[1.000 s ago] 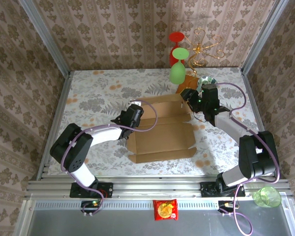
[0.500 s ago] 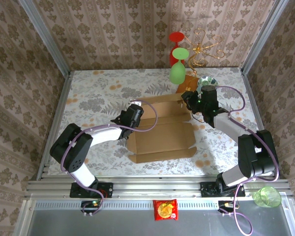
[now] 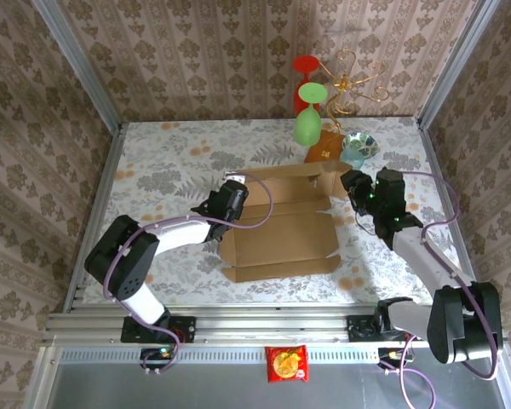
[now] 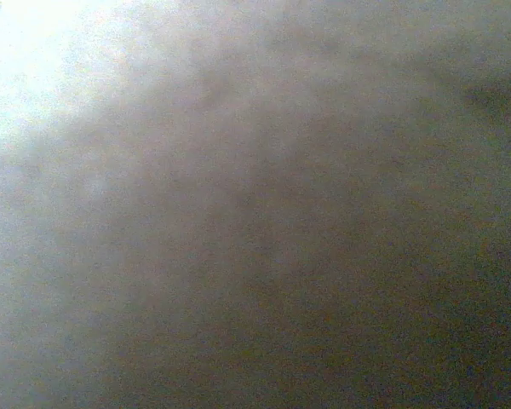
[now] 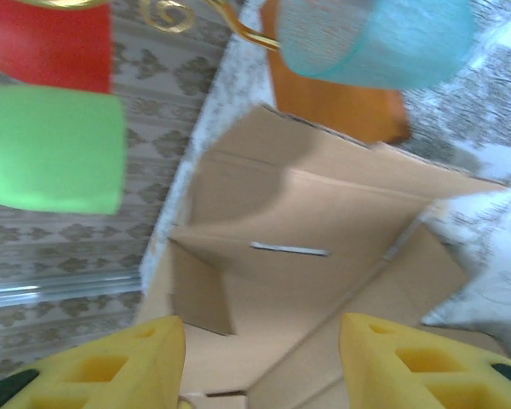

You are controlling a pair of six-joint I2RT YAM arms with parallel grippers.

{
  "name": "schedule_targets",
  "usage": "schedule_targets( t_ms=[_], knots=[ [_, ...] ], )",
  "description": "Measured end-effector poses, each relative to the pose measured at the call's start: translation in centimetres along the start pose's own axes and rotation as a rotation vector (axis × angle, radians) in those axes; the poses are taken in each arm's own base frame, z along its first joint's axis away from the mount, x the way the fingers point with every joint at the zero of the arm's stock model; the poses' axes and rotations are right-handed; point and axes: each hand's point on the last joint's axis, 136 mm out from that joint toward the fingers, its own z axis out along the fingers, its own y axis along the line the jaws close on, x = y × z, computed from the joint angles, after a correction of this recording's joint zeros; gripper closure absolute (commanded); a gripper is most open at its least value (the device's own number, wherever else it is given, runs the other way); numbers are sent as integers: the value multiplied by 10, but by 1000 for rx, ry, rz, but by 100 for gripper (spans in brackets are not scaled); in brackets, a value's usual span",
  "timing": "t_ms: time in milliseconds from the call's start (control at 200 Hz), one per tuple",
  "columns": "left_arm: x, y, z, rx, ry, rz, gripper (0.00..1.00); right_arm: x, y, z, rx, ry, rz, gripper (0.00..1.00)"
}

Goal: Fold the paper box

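The large tan-brown corrugated cardboard box (image 3: pixel 281 234) looks matt and papery. At the far right, the small orange-brown rectangular packet (image 3: pixel 324 150) is smooth, beside a translucent teal plastic cup (image 3: pixel 358 146). The flower-patterned table covering (image 3: pixel 170 170) appears matt.

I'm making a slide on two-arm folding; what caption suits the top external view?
Paper box half folded: left gripper at its left wall, right gripper just off its right wall.
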Motion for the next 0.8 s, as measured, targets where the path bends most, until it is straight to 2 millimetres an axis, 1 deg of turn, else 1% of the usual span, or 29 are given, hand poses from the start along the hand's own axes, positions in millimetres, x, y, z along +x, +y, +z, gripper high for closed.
schedule_targets(
  t_ms=[70,170,305,435,535,570,655,735,800],
  knots=[
    [-1,0,-1,1,-2,-1,100,15,-19,6,55,39,-25,48],
    [1,1,0,5,7,-1,100,30,-49,21,143,87,-52,48],
    [4,2,1,13,18,-1,100,39,-82,39,237,129,-82,45],
    [6,3,3,19,30,-3,100,43,-102,55,282,144,-102,44],
    [7,4,3,22,34,-4,100,44,-110,68,299,156,-101,46],
    [7,5,4,22,35,-6,100,43,-106,70,287,155,-103,49],
    [7,5,3,28,37,-7,100,40,-100,82,258,145,-105,54],
    [8,6,4,29,40,-9,100,43,-97,88,242,152,-107,58],
    [8,6,4,31,42,-9,100,46,-92,89,222,156,-105,59]
  ],
)
